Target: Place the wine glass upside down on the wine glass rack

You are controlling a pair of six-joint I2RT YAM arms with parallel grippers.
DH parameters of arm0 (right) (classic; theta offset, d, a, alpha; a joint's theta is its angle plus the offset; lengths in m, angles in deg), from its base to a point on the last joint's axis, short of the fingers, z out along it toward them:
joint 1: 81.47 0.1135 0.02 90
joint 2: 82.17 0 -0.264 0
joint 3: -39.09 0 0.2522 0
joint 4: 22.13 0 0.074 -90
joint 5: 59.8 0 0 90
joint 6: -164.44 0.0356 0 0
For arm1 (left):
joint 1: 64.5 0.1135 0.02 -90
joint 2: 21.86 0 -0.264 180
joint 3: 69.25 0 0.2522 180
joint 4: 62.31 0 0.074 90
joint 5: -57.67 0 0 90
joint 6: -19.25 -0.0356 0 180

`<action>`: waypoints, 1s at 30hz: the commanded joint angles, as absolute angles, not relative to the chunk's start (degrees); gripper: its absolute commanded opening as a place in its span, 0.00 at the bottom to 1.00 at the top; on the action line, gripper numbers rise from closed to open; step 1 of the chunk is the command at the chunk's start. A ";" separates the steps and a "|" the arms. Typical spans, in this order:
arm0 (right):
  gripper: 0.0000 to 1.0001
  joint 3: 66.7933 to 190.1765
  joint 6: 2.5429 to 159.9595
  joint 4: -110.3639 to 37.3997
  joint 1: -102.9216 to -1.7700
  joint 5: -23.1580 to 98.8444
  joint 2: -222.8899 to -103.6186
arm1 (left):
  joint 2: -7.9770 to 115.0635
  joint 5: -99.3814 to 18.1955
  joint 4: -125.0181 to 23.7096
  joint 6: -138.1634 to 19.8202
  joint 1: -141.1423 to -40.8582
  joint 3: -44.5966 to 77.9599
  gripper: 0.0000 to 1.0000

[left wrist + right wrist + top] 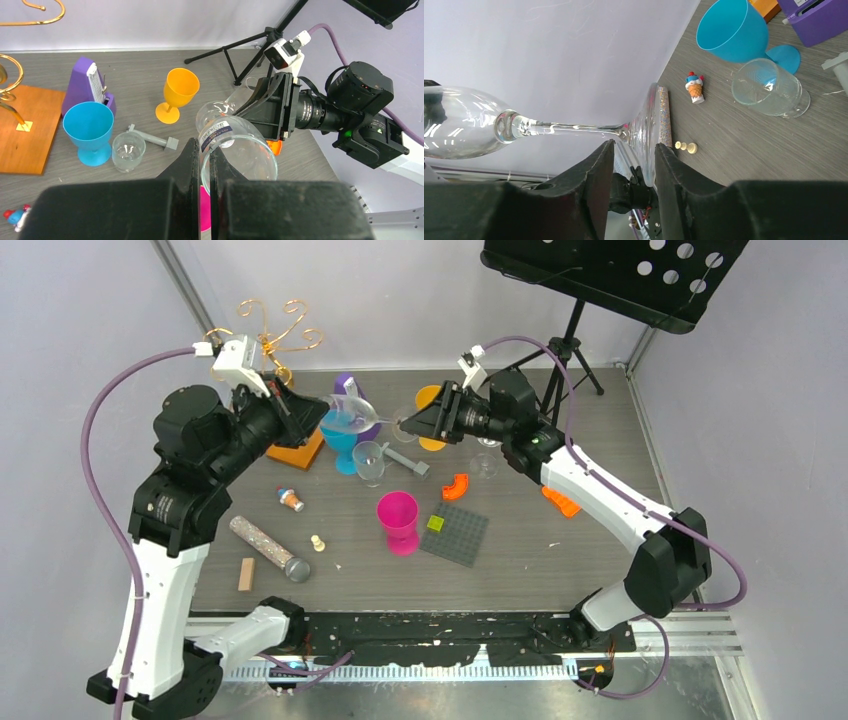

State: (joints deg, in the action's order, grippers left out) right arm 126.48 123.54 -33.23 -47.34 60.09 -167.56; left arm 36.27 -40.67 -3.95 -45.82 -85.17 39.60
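The clear wine glass [372, 420] hangs level above the table between both arms. My left gripper [204, 148] is shut on the rim of its labelled bowl [239, 145]. My right gripper [634, 146] is open and straddles the foot [649, 127]: the foot lies against the right finger, and a gap shows at the left finger. The stem [574, 128] runs left to the bowl [459, 125]. The wine glass rack [280, 332], gold wire scrolls on an orange base [25, 132], stands at the back left, behind my left gripper [318, 416].
Below the glass stand a blue goblet [340, 443], a clear tumbler [369, 462], a grey bolt [405, 460] and a pink cup [397, 520]. An orange goblet [430, 400] and a purple metronome [345, 386] sit behind. The black music stand [620, 270] rises at the back right.
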 commanded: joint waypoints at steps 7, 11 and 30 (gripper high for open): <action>0.09 128.53 123.71 -27.56 -47.19 61.04 -167.86 | 35.06 -43.18 -13.67 -44.78 -85.40 38.26 0.12; 0.05 128.04 120.50 -29.26 -47.24 56.50 -165.01 | 33.37 -42.79 -14.77 -44.59 -85.33 36.37 0.36; 0.05 123.63 88.34 -28.63 -53.57 39.94 -151.71 | 30.87 -41.17 -12.95 -49.98 -85.33 38.27 0.65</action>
State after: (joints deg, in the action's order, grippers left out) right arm 123.26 101.92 -34.72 -53.83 41.67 -154.88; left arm 31.19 -39.91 -11.58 -46.98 -85.17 36.13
